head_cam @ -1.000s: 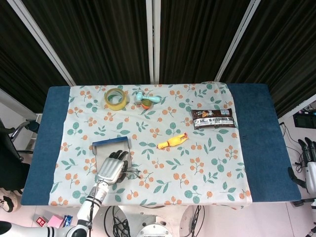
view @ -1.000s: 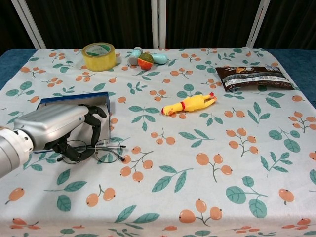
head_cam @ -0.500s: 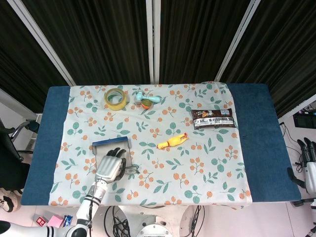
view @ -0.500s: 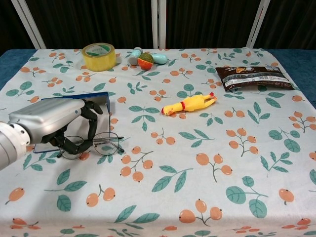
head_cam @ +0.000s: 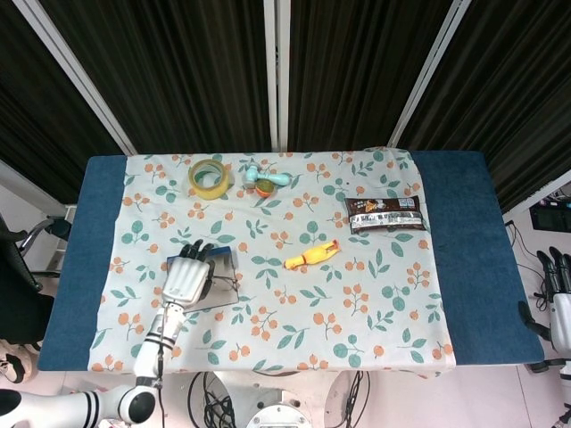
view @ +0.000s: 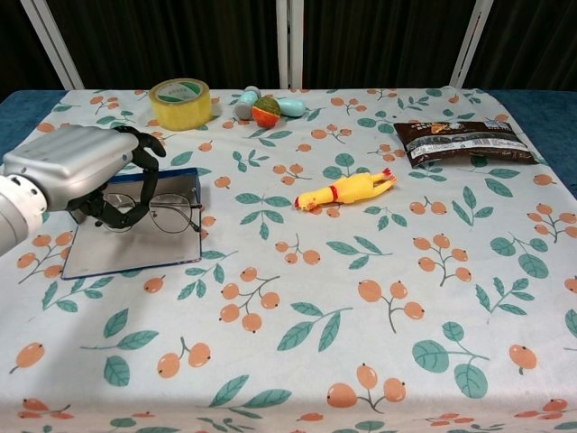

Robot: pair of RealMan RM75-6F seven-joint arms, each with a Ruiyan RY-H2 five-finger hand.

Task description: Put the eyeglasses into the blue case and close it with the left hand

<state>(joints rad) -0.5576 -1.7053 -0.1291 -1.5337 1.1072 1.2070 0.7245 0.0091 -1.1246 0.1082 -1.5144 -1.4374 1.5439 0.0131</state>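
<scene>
A lab: black curtains (head_cam: 178, 62) and loose cables (head_cam: 357, 397) surround the table (head_cam: 455, 241).

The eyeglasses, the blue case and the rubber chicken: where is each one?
eyeglasses (view: 171, 213), chest view, right lens.
blue case (view: 126, 249), chest view, open lower half.
rubber chicken (view: 347, 189), chest view, yellow body.

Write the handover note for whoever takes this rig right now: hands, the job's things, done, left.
Left hand: holds the glasses by one side, lifted over the open blue case.
Right hand: off the table at the far right edge of the head view, nothing in it as far as can be seen; fingers too small to tell.
Case: lies open on the cloth near the left edge, lid up.
Done: glasses picked up and brought above the case.
Left: lower the glasses into the case, let go, then close the lid with the left hand.
</scene>
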